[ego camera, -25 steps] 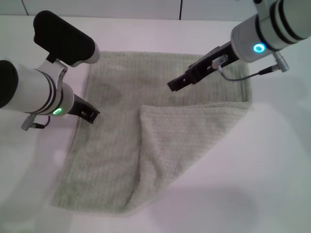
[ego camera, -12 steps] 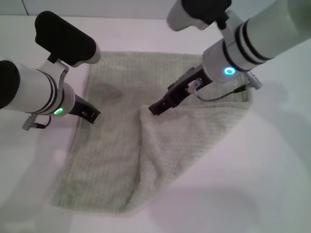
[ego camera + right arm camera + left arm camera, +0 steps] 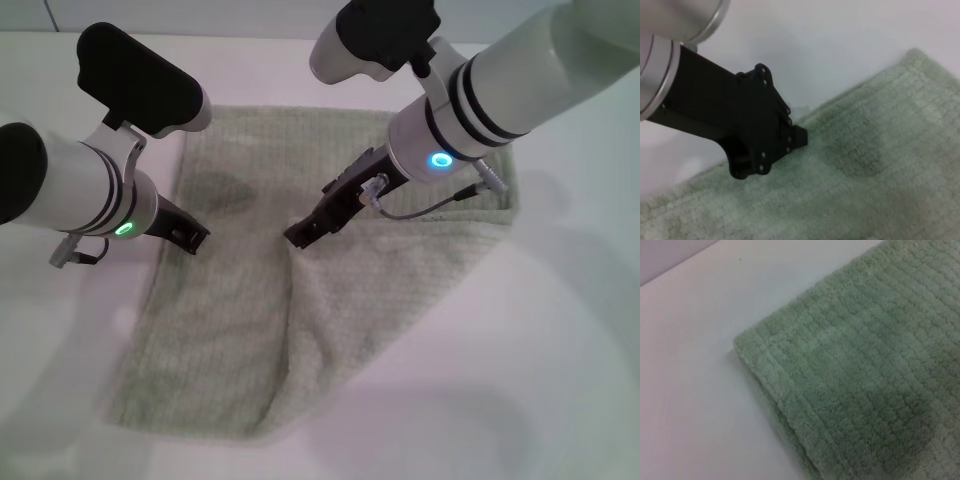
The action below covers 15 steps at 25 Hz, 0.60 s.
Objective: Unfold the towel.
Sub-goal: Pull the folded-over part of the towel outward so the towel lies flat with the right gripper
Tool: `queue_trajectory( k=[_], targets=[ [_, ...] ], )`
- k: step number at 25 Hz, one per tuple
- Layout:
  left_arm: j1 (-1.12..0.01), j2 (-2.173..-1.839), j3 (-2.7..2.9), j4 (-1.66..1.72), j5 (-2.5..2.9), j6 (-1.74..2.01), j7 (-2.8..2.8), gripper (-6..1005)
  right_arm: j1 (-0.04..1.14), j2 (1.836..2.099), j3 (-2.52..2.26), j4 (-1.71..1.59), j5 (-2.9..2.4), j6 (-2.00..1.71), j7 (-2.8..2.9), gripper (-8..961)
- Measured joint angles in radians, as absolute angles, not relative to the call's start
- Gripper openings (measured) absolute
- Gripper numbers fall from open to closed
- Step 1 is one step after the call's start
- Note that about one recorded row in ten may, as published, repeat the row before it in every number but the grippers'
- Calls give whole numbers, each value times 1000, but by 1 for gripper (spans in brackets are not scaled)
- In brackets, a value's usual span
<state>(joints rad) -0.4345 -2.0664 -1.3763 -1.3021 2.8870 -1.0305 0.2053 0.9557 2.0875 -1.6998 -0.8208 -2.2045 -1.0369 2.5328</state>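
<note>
The towel (image 3: pixel 250 300) was found spread across the centre of the white table (image 3: pixel 560 380), its lower-right portion folded over. The right gripper (image 3: pixel 298 235) was positioned at the flap's upper-left corner; the left gripper (image 3: pixel 190 238) at the towel's left edge. The right gripper's finger state could not be determined; the left was shut. The top layer alone should be pinched.
</note>
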Motion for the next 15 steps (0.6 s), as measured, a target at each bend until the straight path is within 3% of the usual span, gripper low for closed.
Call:
queue_trajectory(
  k=[15],
  targets=[
    [-434,-2066,-1377,-1302,2887,-1034,205,-2,974,2088,-1750,-764,-2186,-983,2526,826]
  ],
)
